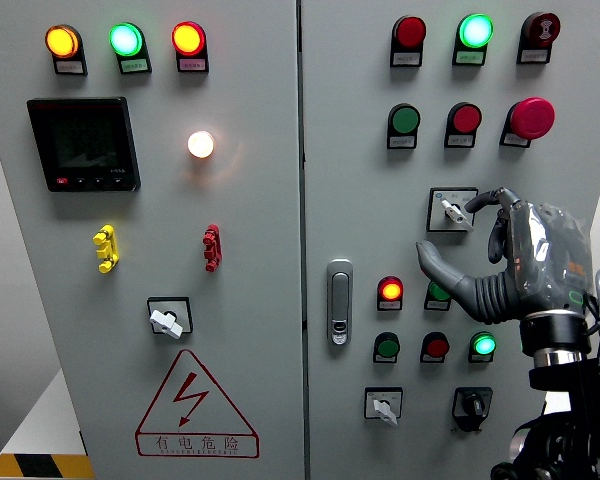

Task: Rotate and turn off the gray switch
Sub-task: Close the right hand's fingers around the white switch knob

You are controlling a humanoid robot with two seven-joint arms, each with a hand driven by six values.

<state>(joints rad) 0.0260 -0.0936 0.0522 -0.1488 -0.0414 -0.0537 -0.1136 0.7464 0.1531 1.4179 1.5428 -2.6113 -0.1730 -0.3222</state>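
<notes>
One hand shows, our right hand (pixel 510 255), fingers curled and holding nothing, index tip touching the gray switch (pixel 453 211) on the right door. We judge its knob runs upper left to lower right, up-left of our palm.

My right hand (pixel 515 262) raised before the right door, fingertip (pixel 477 201) at the rotary switch (pixel 451 211), thumb below it, handle (pixel 340 302) to the left, display (pixel 83 143) on the left door, warning sign (pixel 196 407) beneath.

Right hand (pixel 525 262) raised at the cabinet panel (pixel 360 150), forefinger tip touching the gray switch (pixel 452 211), thumb spread
</notes>
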